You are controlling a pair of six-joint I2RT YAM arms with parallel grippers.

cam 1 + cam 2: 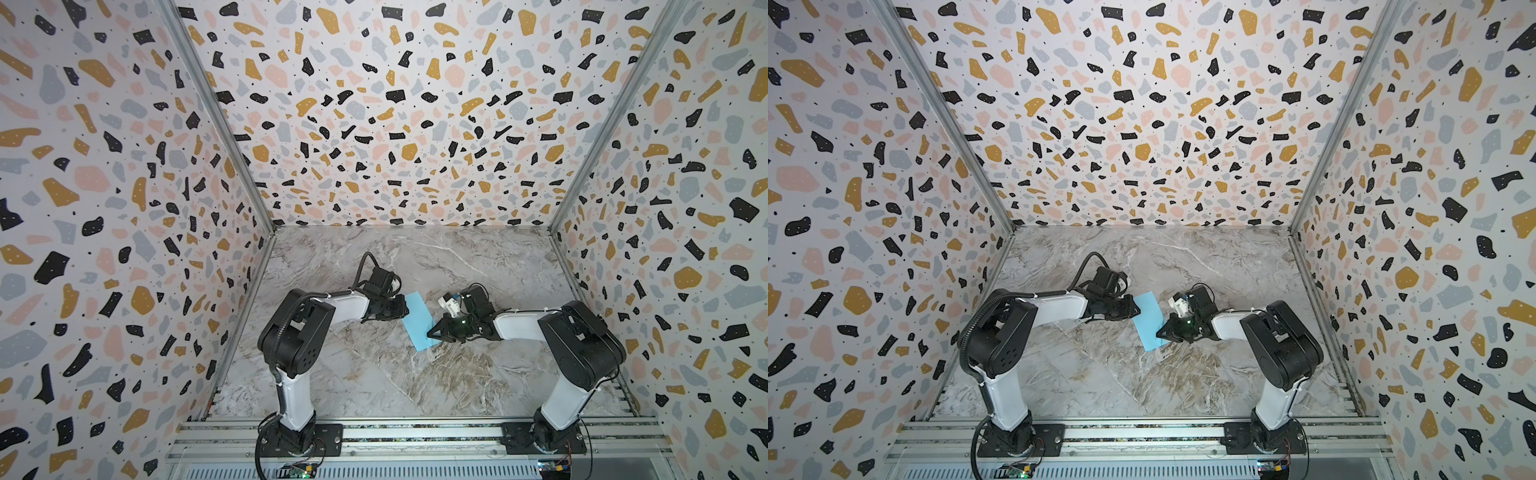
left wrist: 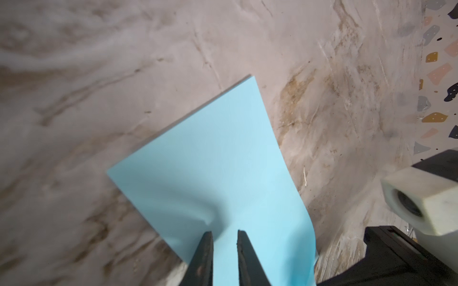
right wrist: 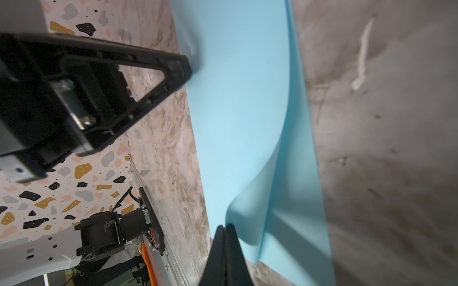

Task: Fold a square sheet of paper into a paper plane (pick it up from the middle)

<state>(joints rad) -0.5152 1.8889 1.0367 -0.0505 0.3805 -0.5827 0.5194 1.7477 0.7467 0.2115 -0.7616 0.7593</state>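
Note:
The square sheet of paper (image 1: pixel 417 320) (image 1: pixel 1149 320) is light blue and lies doubled over into a long rectangle on the marble table; no paper plane is in view. My left gripper (image 1: pixel 406 309) (image 1: pixel 1138 309) reaches over its left edge. In the left wrist view its tips (image 2: pixel 225 232) stand narrowly open above the paper (image 2: pixel 210 153), which buckles beside one finger. My right gripper (image 1: pixel 429 333) (image 1: pixel 1158 333) (image 3: pixel 226 226) is shut at the near right corner. There the upper layer (image 3: pixel 250 218) curls up off the lower one.
Patterned walls close the marble table (image 1: pixel 374 374) on three sides, with aluminium rails (image 1: pixel 415 436) along the front. The right wrist camera housing (image 2: pixel 421 200) sits close beside the left gripper. The left gripper's finger frame (image 3: pixel 148 81) fills part of the right wrist view.

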